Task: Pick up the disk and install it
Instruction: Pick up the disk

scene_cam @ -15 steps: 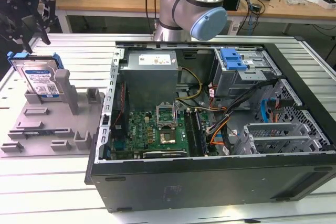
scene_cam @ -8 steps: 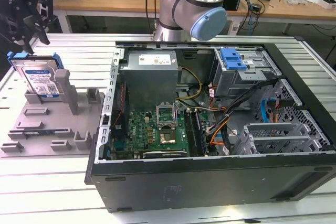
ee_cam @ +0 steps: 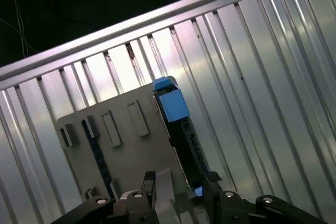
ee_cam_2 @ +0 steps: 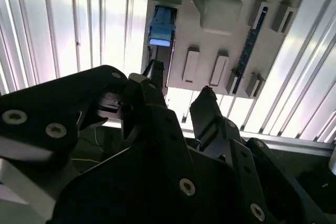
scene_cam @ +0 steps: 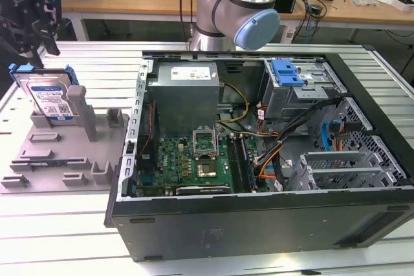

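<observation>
Hovering at the far exterior-view left, the gripper (scene_cam: 32, 33) hangs just above the disk (scene_cam: 44, 95), its black fingers (scene_cam: 52, 42) spread apart and closed on nothing. The disk stands on edge in a slot of a grey fixture tray (scene_cam: 58, 159), its label facing outward, its blue bracket (scene_cam: 22, 69) along the top edge, and a grey post (scene_cam: 77, 105) just beside it. In both wrist views the gripper (ee_cam_2: 180, 80) (ee_cam: 179, 177) is open, and the first wrist view shows the thin edge of the disk (ee_cam: 173, 103) running in line with the gap between the tips. The tray lies on a ribbed metal bench (scene_cam: 65, 224).

Towards the exterior view's right lies an open computer case (scene_cam: 259, 224), well apart from the disk. Inside it are a green motherboard (scene_cam: 187, 159), a grey metal box (scene_cam: 184, 88) with a white sticker, and farther right a blue latch (scene_cam: 286, 72) on a drive cage. Behind the case rises the robot arm (scene_cam: 239, 4).
</observation>
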Robot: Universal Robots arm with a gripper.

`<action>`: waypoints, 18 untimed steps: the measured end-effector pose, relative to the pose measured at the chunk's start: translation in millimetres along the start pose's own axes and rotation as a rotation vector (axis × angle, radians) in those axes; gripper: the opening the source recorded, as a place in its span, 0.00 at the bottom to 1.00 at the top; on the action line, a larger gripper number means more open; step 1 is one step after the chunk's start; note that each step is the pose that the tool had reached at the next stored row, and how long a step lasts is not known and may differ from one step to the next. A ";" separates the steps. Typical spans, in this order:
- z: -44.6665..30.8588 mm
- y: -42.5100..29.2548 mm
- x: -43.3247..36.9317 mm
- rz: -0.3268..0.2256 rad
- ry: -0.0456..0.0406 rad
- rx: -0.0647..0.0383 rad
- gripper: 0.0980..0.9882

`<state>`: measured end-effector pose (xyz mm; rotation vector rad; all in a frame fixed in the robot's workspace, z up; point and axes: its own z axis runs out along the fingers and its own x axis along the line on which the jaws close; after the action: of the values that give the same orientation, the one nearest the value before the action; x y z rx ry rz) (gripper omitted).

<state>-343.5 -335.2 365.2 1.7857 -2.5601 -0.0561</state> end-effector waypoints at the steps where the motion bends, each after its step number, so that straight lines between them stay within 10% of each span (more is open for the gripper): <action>1: 0.2 0.3 -0.7 -0.011 0.0007 0.000 0.43; 12: 1.4 1.6 -4.2 -0.099 0.0081 0.001 0.43; 18: 2.3 2.6 -7.3 -0.151 0.0105 0.027 0.43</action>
<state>-343.4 -327.5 363.1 1.9799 -2.4261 -0.0145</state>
